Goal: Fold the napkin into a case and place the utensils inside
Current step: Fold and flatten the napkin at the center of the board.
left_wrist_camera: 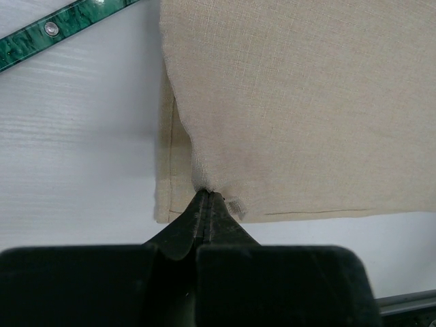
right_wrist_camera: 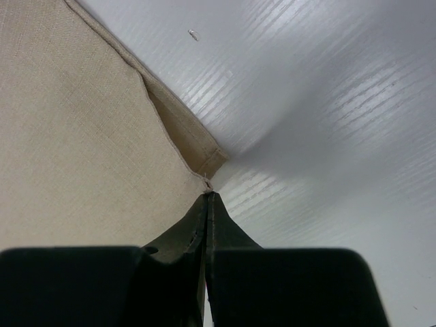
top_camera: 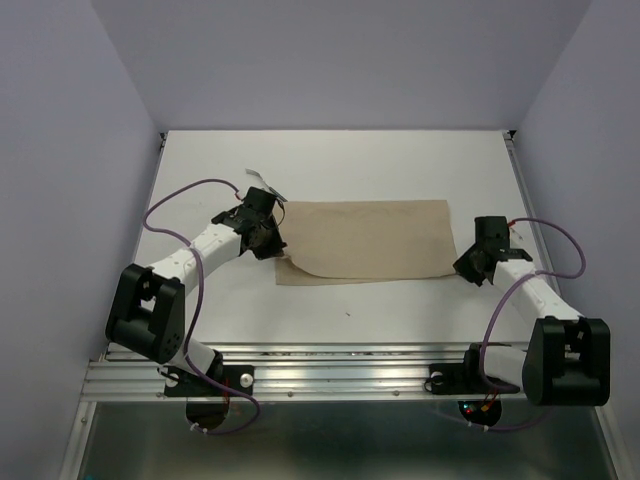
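While my left gripper [left_wrist_camera: 208,196] and right gripper [right_wrist_camera: 208,197] pinch shut on its near corners, the napkin [top_camera: 365,240] lies folded over on the table [top_camera: 330,165].
Limp, light cloth; corner hems seem the best hold, though my right bite looks thin.

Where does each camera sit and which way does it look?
Top: high behind the robot, looking down on the white table and beige-tan cloth napkin; left arm and right arm show.
Left wrist: on that arm, facing the napkin edge; shut left gripper pinches it.
Right wrist: on its arm, facing a napkin corner; shut right gripper pinches it.
Shared: all show the napkin.
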`<state>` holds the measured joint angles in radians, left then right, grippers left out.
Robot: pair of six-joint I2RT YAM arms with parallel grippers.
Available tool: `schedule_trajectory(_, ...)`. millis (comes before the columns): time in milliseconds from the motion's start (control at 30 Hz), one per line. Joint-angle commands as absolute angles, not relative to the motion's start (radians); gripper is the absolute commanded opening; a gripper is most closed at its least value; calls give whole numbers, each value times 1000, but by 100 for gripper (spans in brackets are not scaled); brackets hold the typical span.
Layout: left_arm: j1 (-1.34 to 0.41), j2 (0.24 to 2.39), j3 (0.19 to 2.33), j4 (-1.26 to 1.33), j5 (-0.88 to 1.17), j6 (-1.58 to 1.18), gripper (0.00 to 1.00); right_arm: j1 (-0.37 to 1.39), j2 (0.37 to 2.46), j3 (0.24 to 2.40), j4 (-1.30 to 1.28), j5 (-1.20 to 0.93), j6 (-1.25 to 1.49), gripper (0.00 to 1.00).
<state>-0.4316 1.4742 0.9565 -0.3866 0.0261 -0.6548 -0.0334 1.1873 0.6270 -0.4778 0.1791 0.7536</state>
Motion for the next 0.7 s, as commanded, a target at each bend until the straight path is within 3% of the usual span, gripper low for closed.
schedule_trajectory(0,-439,1479,991,-387,28,-638,0,-41,1198,635,-433,178,735,1)
schedule_trajectory(67,-439,1482,991,-384,32,-640,0,-41,1204,637,-433,178,730,31)
schedule_trajectory(133,-439,1482,991,-382,34,-640,0,-41,1221,640,-430,173,726,37)
schedule_trajectory(533,-442,1488,986,-377,37,-635,0,-41,1302,629,-373,173,723,38)
schedule_trajectory(667,-442,1488,985,-379,34,-632,0,-41,1313,621,-362,186,719,31)
